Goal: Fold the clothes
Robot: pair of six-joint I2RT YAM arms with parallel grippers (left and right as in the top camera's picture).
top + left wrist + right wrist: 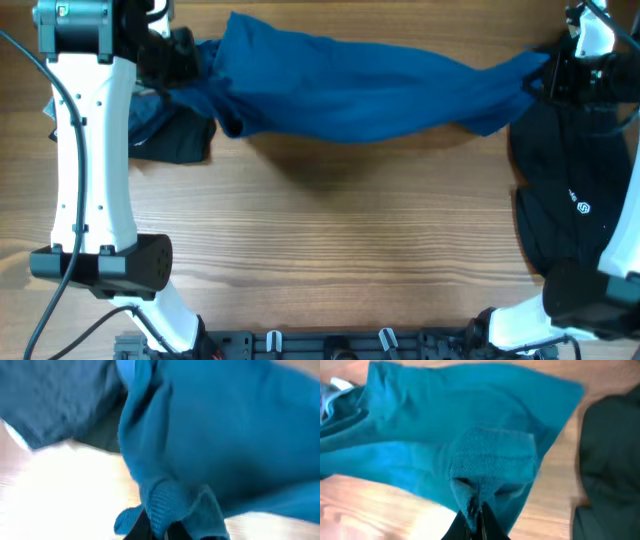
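blue shirt (350, 85) stretched sideways across far side of worktop (350, 240), slung between both arms, middle sagging and wrinkly, shadow on the wood under it so looks lifted off

left gripper (185, 62) clamped tight on the shirt's left end; left wrist view shows a ribbed edge bunched between the dark fingers (134, 529)

right gripper (548, 75) pinched closed on the shirt's right end; right wrist view shows a wad of ribbed fabric in the jaws, rest of the shirt fanning away behind

black garment (570, 200) lies flat on right side of worktop, small white logo (583, 208) facing up, just beside the right gripper

dark crumpled garment (175, 140) at far left, partly under the shirt's left end
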